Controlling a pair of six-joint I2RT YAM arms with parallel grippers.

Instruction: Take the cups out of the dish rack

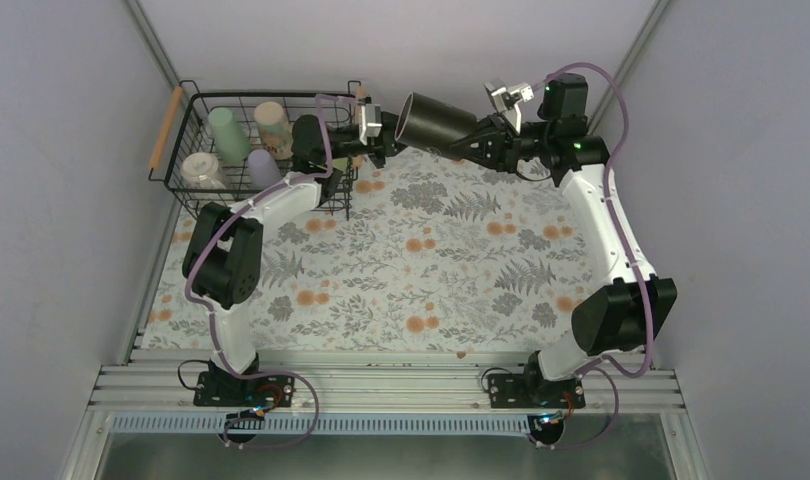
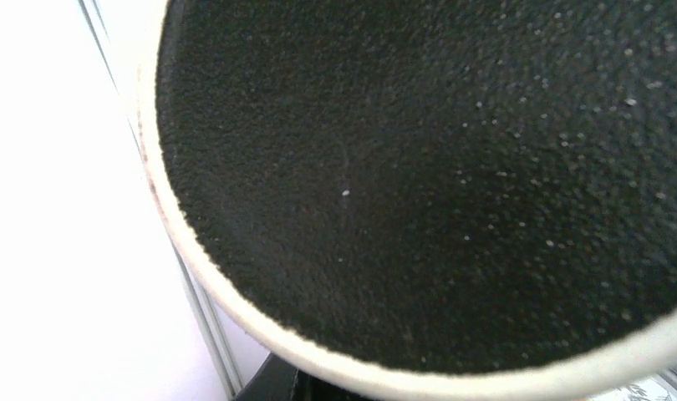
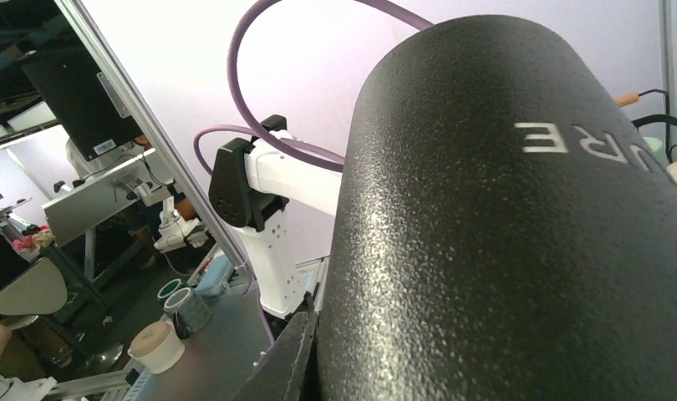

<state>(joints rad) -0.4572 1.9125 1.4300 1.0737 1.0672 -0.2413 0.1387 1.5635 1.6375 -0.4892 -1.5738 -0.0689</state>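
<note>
A black pebbled cup (image 1: 436, 120) hangs tilted in the air right of the dish rack (image 1: 186, 190), held between both arms. My left gripper (image 1: 389, 132) is at its wide white-rimmed end; the cup fills the left wrist view (image 2: 444, 167), with only a sliver of one finger (image 2: 272, 386) showing. My right gripper (image 1: 468, 137) clasps its other end, one finger (image 3: 289, 368) flush against the cup (image 3: 502, 251). In the rack stand a mint green cup (image 1: 226, 133), a beige patterned cup (image 1: 272, 125), a lavender cup (image 1: 263, 167) and a clear glass (image 1: 201, 170).
The rack sits in the far left corner against the wall, its wooden handles (image 1: 164, 130) on the left and right. A floral mat (image 1: 431, 260) covers the table. A metal rail (image 1: 381, 385) with both arm bases runs along the near edge. Walls close in on both sides.
</note>
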